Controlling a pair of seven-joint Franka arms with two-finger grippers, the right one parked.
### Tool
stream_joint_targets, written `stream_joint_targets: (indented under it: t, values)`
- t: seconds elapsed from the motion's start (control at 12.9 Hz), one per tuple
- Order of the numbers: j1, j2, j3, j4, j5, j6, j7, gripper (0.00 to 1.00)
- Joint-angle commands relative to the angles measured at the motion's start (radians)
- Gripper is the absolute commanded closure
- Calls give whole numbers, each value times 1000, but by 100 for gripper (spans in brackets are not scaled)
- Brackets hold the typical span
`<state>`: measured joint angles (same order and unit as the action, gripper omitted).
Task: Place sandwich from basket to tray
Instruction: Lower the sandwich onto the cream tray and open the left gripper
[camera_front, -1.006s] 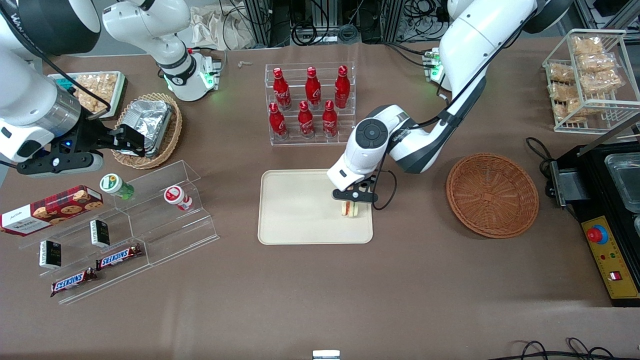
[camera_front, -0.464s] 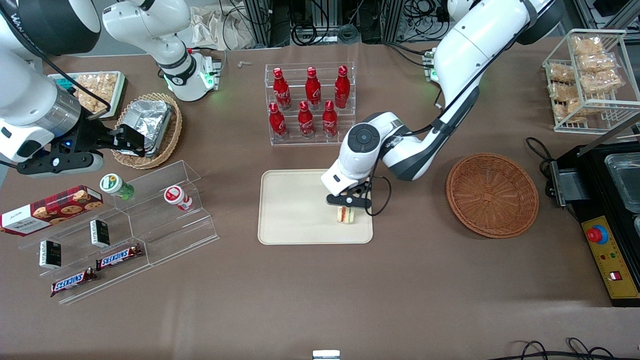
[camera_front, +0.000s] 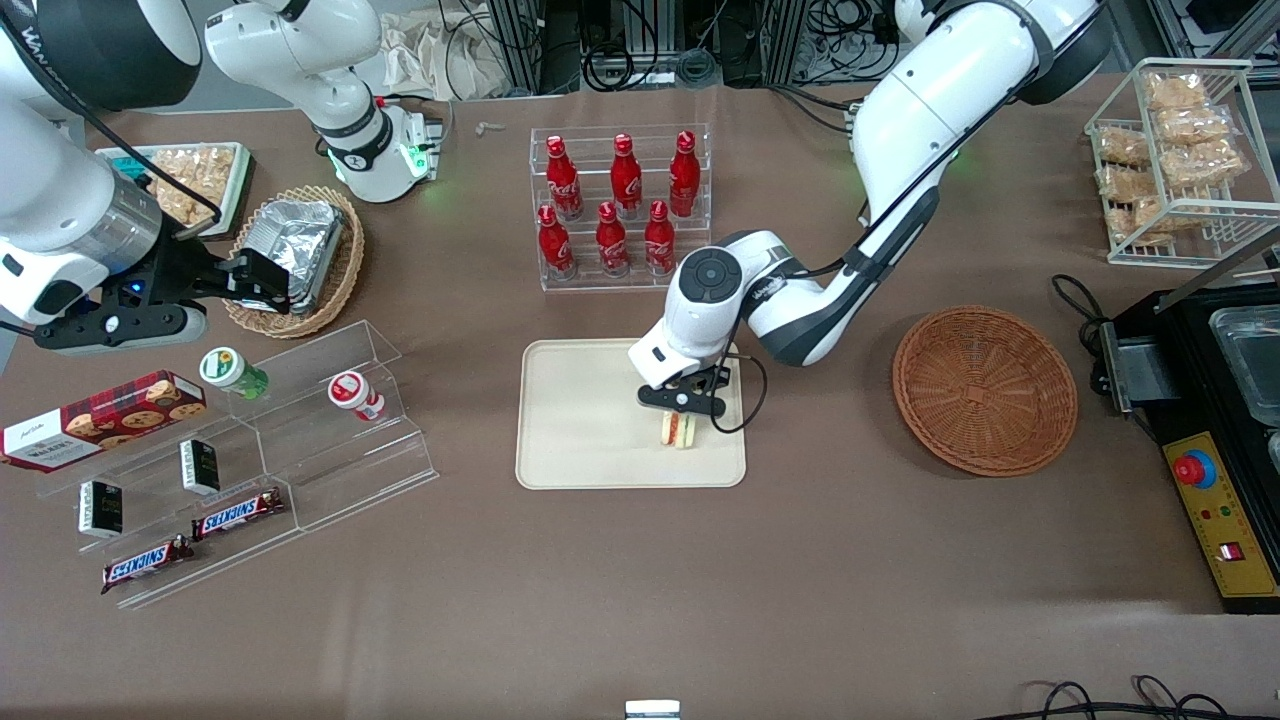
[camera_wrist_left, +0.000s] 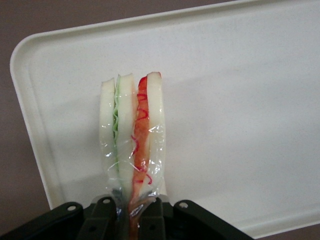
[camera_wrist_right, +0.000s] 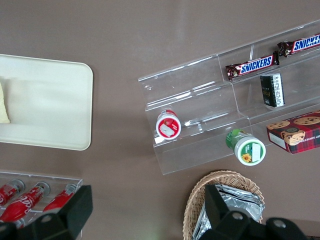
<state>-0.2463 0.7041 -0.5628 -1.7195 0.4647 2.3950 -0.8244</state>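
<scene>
The sandwich, a plastic-wrapped wedge of white bread with green and red filling, is held over the cream-beige tray near the tray's edge closest to the basket. My left gripper is shut on the sandwich, its black fingers pinching the wrapped end. Whether the sandwich touches the tray surface cannot be told. The reddish-brown woven basket lies on the table toward the working arm's end, with nothing in it.
A clear rack of red bottles stands farther from the front camera than the tray. Clear acrylic steps with snacks and a tan basket with foil container lie toward the parked arm's end. A wire rack and black machine sit past the basket.
My gripper has carried the sandwich a little farther over the tray, away from the basket and toward the tray's middle.
</scene>
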Motion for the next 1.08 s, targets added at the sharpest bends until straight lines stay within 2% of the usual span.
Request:
stream_joint_targets:
  t: [0.0,0.15,0.23,0.7,1.01]
  values:
    - [-5,29,8,29,52,15,-25,52]
    - [-1,28,8,31,52,15,-18,11]
    - [1,28,8,31,52,13,-18,0]
    - [2,17,6,34,34,13,-33,0]
    - [16,-18,3,34,29,-10,-103,0]
